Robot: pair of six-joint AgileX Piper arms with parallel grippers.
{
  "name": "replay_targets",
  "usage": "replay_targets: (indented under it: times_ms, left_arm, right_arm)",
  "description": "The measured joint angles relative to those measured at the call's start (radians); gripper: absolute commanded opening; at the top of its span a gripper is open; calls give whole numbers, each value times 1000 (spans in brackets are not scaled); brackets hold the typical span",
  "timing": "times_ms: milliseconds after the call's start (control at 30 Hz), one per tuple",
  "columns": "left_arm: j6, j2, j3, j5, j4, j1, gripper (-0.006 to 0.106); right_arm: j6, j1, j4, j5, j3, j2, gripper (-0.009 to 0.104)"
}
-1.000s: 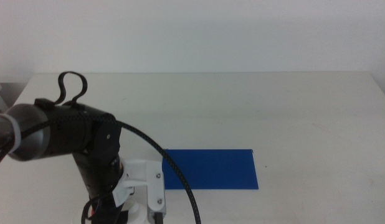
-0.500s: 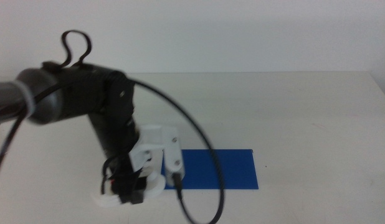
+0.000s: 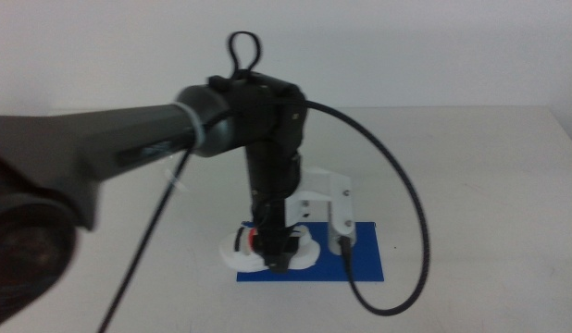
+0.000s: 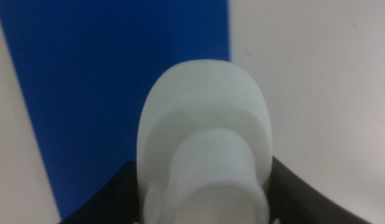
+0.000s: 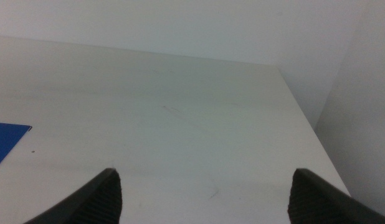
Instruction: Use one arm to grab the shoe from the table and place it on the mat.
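The glossy black left arm (image 3: 175,134) reaches in from the left with its cable loop on top. Its gripper (image 3: 272,250) is shut on the white shoe (image 3: 266,252), which hangs over the left end of the dark-blue mat (image 3: 365,250). In the left wrist view the shoe's white toe (image 4: 205,130) fills the gap between the dark jaws, with the mat (image 4: 118,81) under it. I cannot tell whether the sole touches the mat. The right gripper (image 5: 205,193) is open and empty over the white table (image 5: 167,112), out of the middle view.
The white table (image 3: 471,166) stretches wide around the mat. A black cable (image 3: 406,231) loops from the left arm over the mat's right part. The table's right edge (image 5: 304,112) shows in the right wrist view, with a corner of the mat (image 5: 5,140).
The left arm has swung right and forward, carrying the shoe from the table left of the mat to over the mat's left end. The right gripper is not shown earlier.
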Motion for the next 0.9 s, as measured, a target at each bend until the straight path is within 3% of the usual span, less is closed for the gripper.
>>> replay_targets:
  times_ms: [367, 900]
  left_arm:
    - [0, 185, -251, 33, 1, -67, -1]
    - [-32, 222, -285, 36, 6, -70, -1]
  right_arm:
    - [0, 0, 0, 0, 0, 0, 78]
    - [0, 0, 0, 0, 0, 0, 78]
